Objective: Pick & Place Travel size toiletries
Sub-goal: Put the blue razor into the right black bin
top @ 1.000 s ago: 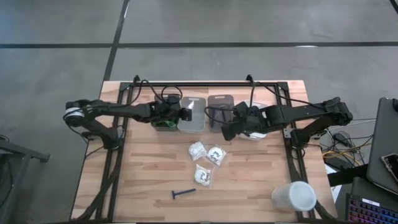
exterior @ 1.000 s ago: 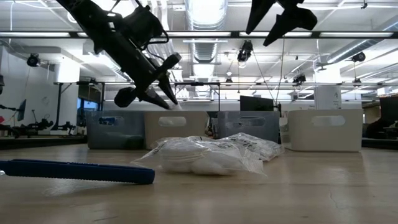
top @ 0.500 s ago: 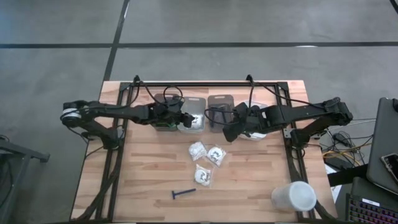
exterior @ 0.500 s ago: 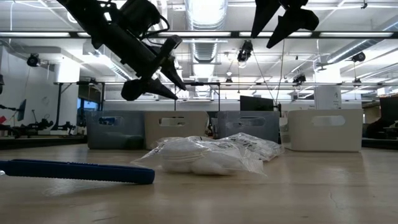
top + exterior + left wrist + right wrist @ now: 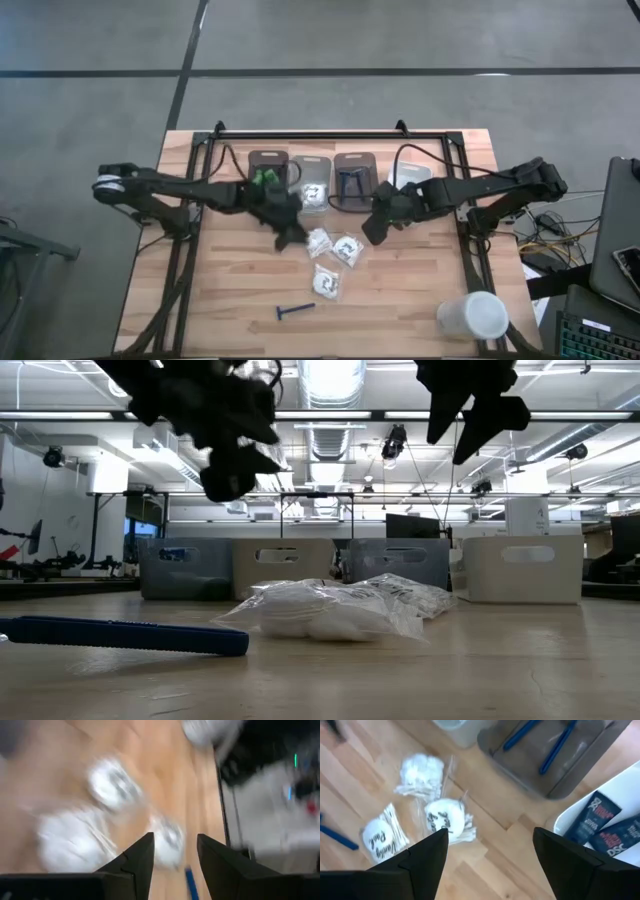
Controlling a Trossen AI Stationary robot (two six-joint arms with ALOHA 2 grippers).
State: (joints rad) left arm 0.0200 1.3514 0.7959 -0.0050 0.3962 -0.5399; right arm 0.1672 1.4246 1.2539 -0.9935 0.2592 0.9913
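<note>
Landmark: the cluster of three white clear-wrapped packets (image 5: 333, 258) lying on the wooden desk (image 5: 230, 300); the nearest-to-bins packet (image 5: 317, 240), a second (image 5: 347, 249) just beside it, a third (image 5: 326, 283) toward the front edge; in the right wrist view one packet reads "Vanity Pack" (image 5: 379, 841), another (image 5: 446, 820) carries similar script, not fully readable.

Left pincer (image 5: 290, 235) hangs over the desk just beside the packets, on their left; fingers (image 5: 141, 862) parted, nothing between them; released.

Right pincer (image 5: 372, 228) hangs just to the right of the packets, between them and the bins; fingers (image 5: 427, 857) spread wide, grasping nothing.

Blue disposable razor (image 5: 295, 312) lies flat on the desk, in front of the packets, apart from them.

Behind the packets, a row of four bins: dark bin holding green mini bottles (image 5: 266, 177); clear bin (image 5: 312, 165) holding a white packet; grey bin (image 5: 352, 163) holding blue razors (image 5: 540, 745); white bin (image 5: 410, 174) holding black tubes (image 5: 595, 817) with white lettering, one reading "DSC".

Large white cup (image 5: 473, 316) stands upright near the desk's front right corner, well apart from the packets.
</note>
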